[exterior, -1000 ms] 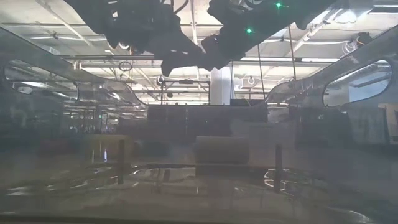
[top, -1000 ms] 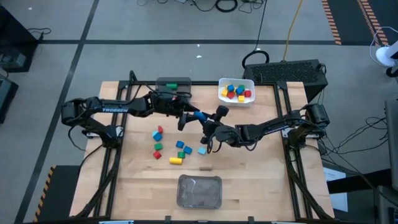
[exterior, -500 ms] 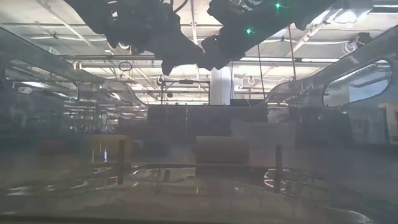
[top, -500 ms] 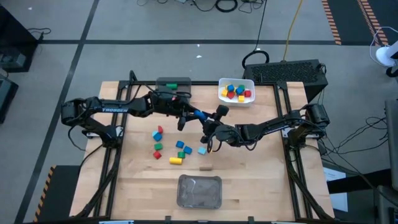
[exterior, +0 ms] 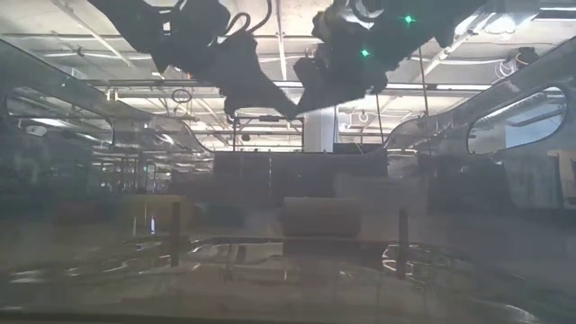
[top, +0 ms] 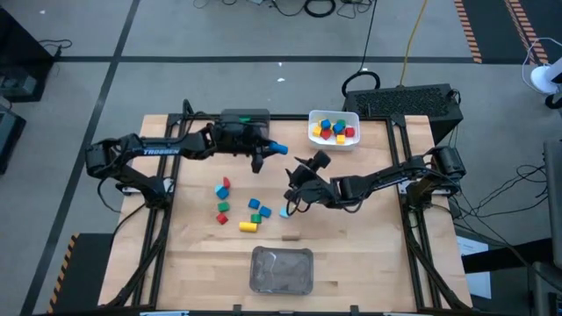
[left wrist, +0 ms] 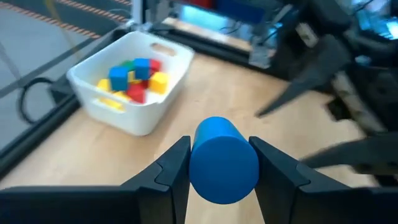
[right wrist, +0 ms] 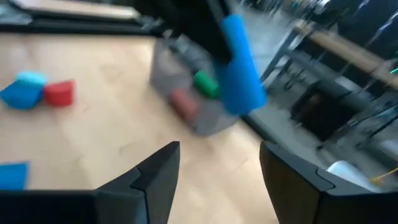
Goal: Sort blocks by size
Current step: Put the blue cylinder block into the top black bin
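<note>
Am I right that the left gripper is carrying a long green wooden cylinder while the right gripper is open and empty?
Not quite: the long wooden cylinder in the left gripper is blue, as the left wrist view shows. The right gripper is open and empty.

Two dark, slender multi-joint arms; the left arm (top: 158, 151) bears white lettering along its link. Green indicator lights glow on the right arm (exterior: 396, 22).

One word can be read: "TROSSEN", in white letters on the dark left arm (top: 167, 150), along the link behind the left claw (top: 263, 151). No other text, label or number is legible in any view.
</note>
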Tool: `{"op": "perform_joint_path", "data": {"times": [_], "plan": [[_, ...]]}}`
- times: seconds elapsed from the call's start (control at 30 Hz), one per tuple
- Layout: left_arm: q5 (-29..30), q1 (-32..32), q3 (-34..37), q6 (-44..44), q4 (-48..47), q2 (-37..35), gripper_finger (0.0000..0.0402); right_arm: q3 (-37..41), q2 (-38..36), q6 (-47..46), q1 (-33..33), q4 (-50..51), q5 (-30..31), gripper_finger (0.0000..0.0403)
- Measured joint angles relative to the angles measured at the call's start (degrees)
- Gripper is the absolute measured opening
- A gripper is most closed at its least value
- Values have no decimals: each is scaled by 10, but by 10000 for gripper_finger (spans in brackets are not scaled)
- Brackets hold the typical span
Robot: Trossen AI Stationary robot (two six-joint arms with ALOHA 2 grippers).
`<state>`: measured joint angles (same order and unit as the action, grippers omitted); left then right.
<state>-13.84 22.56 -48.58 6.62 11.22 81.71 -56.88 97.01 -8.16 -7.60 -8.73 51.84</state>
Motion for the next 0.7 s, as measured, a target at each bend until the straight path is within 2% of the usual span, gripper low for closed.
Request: {"op": "perform_joint_path", "data": {"times": [0.2, 0.3, 0.37, 0.53, 0.7], "plan": [[15, 40, 0, -17, -16, 0, 138, 0, 0, -56, 0, 35, -95, 224], [51, 66, 0, -40, -32, 0, 138, 0, 0, -70, 0, 38, -120, 223], [70, 88, 0, -46, -52, 0, 138, 0, 0, -86, -3, 51, -132, 222], [71, 151, 0, -69, -78, 3, 138, 0, 0, -138, -9, 98, -134, 222], [42, 216, 25, -66, -57, 4, 138, 0, 0, -178, -16, 115, -134, 222]]}}
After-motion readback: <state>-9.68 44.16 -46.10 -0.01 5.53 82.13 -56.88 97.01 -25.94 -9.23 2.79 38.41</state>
